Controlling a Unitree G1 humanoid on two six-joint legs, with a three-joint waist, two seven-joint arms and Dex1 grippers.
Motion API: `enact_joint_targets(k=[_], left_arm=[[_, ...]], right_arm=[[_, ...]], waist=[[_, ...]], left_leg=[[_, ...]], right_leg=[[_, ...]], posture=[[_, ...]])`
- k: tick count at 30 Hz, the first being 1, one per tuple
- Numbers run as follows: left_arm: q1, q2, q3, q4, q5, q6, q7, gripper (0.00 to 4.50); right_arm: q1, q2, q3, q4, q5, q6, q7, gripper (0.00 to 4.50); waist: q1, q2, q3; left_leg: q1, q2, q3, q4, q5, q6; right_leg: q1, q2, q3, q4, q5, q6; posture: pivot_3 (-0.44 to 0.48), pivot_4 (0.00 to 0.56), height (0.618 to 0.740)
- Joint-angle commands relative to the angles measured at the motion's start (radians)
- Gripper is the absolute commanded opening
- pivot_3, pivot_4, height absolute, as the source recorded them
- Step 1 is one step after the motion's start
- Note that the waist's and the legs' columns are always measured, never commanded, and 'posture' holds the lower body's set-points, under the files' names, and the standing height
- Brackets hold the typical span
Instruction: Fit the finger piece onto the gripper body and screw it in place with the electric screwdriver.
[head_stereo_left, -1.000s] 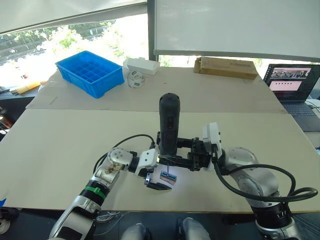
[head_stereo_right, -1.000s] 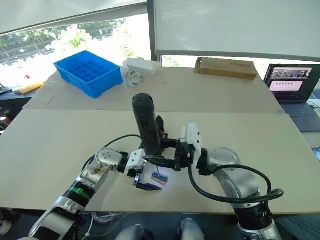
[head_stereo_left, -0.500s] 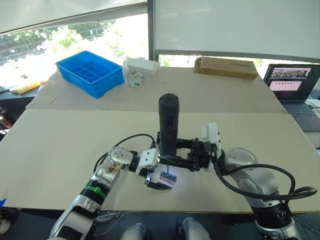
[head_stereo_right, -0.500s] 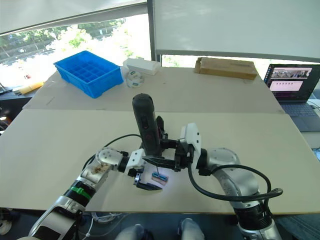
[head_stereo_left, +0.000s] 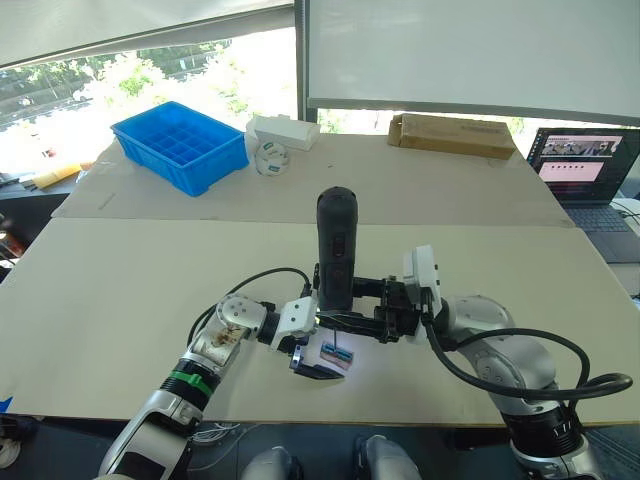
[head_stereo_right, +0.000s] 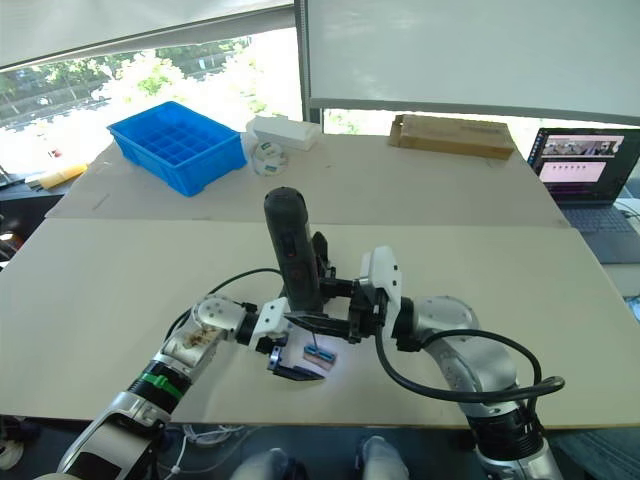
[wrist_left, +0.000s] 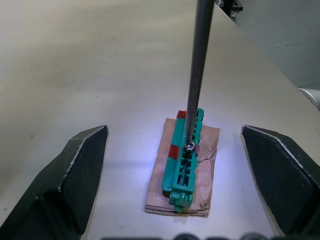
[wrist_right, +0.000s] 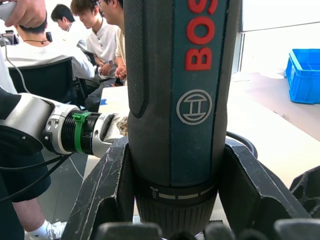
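Note:
The electric screwdriver (head_stereo_left: 337, 245) stands upright over the near middle of the table, with my right gripper (head_stereo_left: 338, 302) shut around its lower body. In the right wrist view its fingers (wrist_right: 107, 185) clamp the barrel (wrist_right: 180, 100) from both sides. The thin metal bit (wrist_left: 200, 65) points down, its tip resting on a small green part on a flat piece of brown cardboard (wrist_left: 185, 160) on the table. My left gripper (wrist_left: 173, 129) is open, one finger on each side of that part and touching neither it nor the bit. The finger piece and the gripper body are in view.
A blue compartment bin (head_stereo_left: 180, 145), a white box (head_stereo_left: 283, 130) and a small round part (head_stereo_left: 268, 158) sit at the far left. A cardboard box (head_stereo_left: 452, 135) lies at the back, a laptop (head_stereo_left: 585, 165) at the far right. Seated people (wrist_right: 95, 35) are off to my left.

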Motion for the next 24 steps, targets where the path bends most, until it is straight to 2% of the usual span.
enact_joint_targets(k=[1, 24], left_arm=[[-0.013, -0.005, 0.001, -0.02, -0.001, -0.021, 0.002, 4.5], [-0.012, -0.006, 0.0, -0.021, -0.001, -0.022, 0.003, 4.5]], right_arm=[[-0.009, 0.0, -0.014, -0.036, 0.026, -0.011, 0.001, 1.92], [-0.002, -0.004, -0.001, -0.016, 0.008, -0.025, -0.004, 1.92]], waist=[[0.0, 0.0, 0.0], [0.0, 0.0, 0.0]], left_leg=[[0.0, 0.0, 0.0, 0.0, 0.0, 0.0], [0.0, 0.0, 0.0, 0.0, 0.0, 0.0]], right_leg=[[0.0, 0.0, 0.0, 0.0, 0.0, 0.0], [0.0, 0.0, 0.0, 0.0, 0.0, 0.0]], posture=[[0.0, 0.15, 0.738], [0.0, 0.15, 0.738]])
